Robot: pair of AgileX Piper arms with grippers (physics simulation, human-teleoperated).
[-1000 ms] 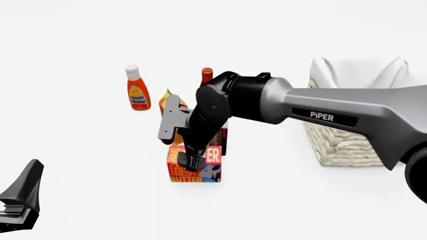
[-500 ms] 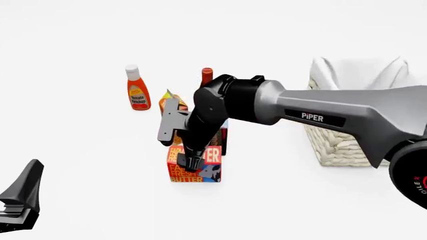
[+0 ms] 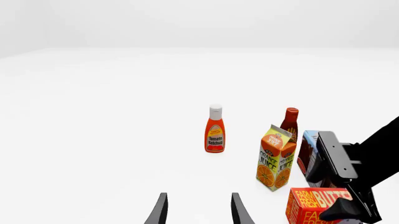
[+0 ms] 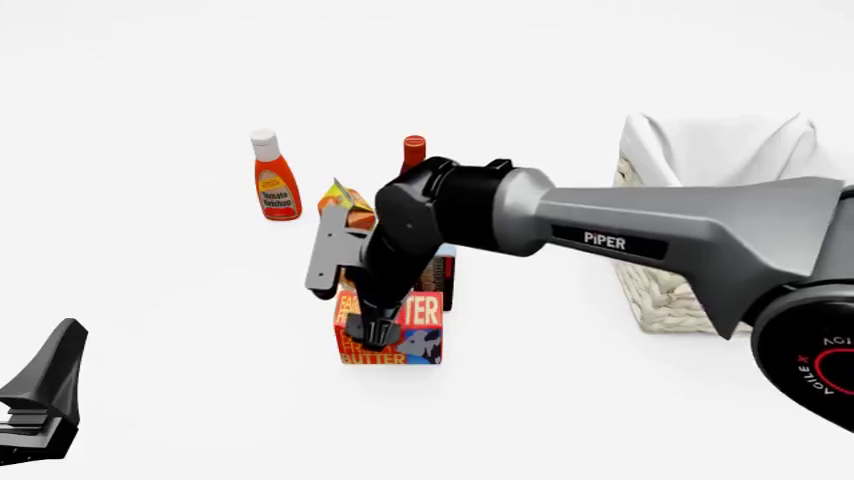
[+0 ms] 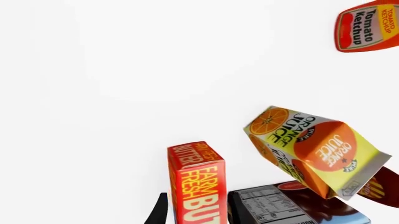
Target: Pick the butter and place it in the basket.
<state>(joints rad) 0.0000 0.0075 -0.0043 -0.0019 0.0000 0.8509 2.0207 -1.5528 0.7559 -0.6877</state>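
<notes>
The butter (image 4: pixel 390 328) stands upright on the white tabletop (image 4: pixel 160 380), just in front of a blue-and-brown box (image 4: pixel 442 272) and an orange juice carton (image 4: pixel 350 210). The right gripper (image 4: pixel 363 331) has its fingers lowered over the near left part of the butter. In the right wrist view the butter (image 5: pixel 196 182) sits between 2 dark fingertips (image 5: pixel 161 210), which stand one on each side of the box with a narrow spread; whether they actually press its faces cannot be told from that view. The orange juice carton (image 5: pixel 311 149) and the nutrition panel of the blue-and-brown box (image 5: pixel 268 205) lie just beside the butter in the same view, and a tomato ketchup bottle (image 5: pixel 367 29) shows at the edge.

In the front view the ketchup bottle (image 4: pixel 274 177) stands apart to the left of the cluster, and a red-capped dark bottle (image 4: pixel 412 153) rises behind the carton. The basket (image 4: pixel 694 200), woven wicker with a white cloth lining, sits to the right of the groceries, partly hidden by the right arm (image 4: pixel 641 235), which carries the lettering "PiPER".

The left gripper (image 4: pixel 40 400) rests low at the near left edge of the front view, well apart from everything. In the left wrist view its fingers (image 3: pixel 160 212) stand parted with nothing between them, and beyond them the ketchup bottle (image 3: pixel 214 129), the orange juice carton (image 3: pixel 275 158) and the butter (image 3: pixel 311 205) are seen, with the right gripper (image 3: pixel 349 207) on the butter.
</notes>
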